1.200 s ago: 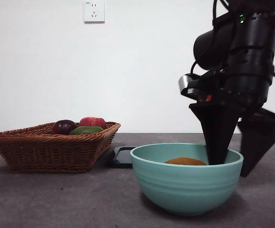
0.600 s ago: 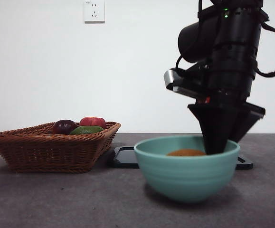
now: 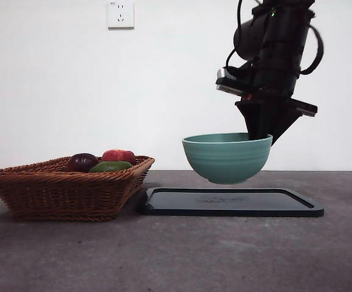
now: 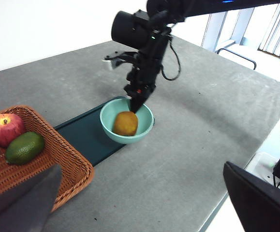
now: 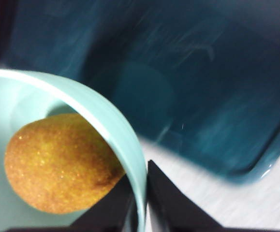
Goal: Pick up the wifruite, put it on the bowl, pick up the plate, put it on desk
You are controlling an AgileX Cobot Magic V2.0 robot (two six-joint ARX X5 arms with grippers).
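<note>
Bowl (image 3: 227,157) now lifted up over the dark tray (image 3: 231,201) vs a sec ago, we see the right gripper (image 3: 259,135) pinched tight on its rim, wifruite (image 4: 125,123) sitting inside, left gripper (image 4: 130,203) spread wide w/ nothing in it, basket (image 3: 60,188) beside the tray.

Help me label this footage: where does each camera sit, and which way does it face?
Front view: low at desk height, looking level at the lifted bowl, tray and basket; the right pincer shows.
Left wrist view: high, looking down; left pincer open.
Right wrist view: on the bowl's rim, wifruite inside.
All views share the bowl.
</note>
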